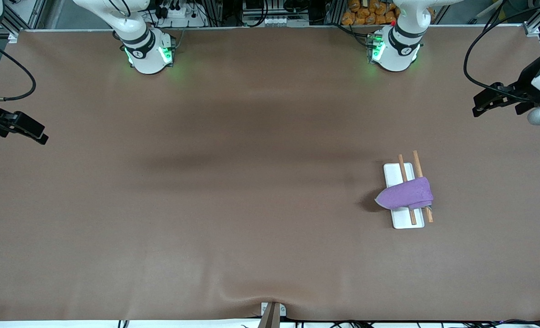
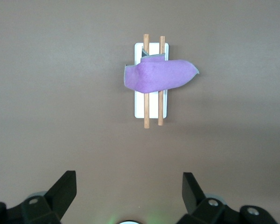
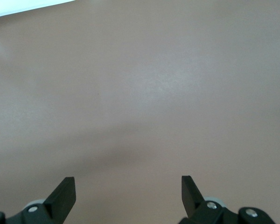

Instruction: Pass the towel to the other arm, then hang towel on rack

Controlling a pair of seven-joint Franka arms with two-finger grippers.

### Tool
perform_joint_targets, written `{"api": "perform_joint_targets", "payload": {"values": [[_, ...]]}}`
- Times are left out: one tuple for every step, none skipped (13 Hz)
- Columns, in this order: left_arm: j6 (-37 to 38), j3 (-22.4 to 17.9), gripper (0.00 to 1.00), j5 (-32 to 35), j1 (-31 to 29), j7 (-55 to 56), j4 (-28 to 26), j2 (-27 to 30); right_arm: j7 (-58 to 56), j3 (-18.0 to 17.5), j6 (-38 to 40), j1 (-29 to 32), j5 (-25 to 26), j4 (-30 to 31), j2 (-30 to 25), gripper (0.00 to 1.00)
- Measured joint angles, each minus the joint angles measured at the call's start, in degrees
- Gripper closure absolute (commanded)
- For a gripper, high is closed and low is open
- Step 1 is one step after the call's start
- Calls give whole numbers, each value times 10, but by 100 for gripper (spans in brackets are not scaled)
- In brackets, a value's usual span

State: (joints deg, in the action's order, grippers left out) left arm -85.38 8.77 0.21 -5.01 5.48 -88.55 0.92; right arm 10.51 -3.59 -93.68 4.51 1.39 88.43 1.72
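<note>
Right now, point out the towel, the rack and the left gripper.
towel (image 1: 409, 193), front view, middle of the purple cloth.
rack (image 1: 393, 173), front view, bare white base plate.
left gripper (image 2: 129, 196), left wrist view, midway between fingertips.

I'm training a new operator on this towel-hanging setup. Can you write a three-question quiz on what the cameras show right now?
1. True or false: the towel lies draped across both rods of the rack.
2. Multiple choice: toward which end of the table does the rack stand? A) the right arm's end B) the left arm's end C) midway between the two bases
3. Short answer: how do the left gripper and the right gripper stand, and does either hold anything?

Key:
1. True; it covers the middle of the rods, whose ends stick out on both sides.
2. B.
3. Both are open and empty, out at their own ends of the table.
</note>
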Motion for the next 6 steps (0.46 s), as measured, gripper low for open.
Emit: {"api": "perform_joint_targets", "payload": {"values": [[0,-3,0,-1,0,-7,-5,3,0,0,0,0,0,0,0,0],[1,-5,0,-1,0,-12,-7,5,0,0,0,0,0,0,0,0],[1,-7,0,-1,1,-16,-8,5,0,0,0,0,0,0,0,0],[1,-10,0,-1,1,-18,-9,5,0,0,0,0,0,0,0,0],[1,-11,0,-1,1,-19,-9,5,0,0,0,0,0,0,0,0],[1,-12,0,-1,1,-19,-9,5,0,0,0,0,0,0,0,0]]}}
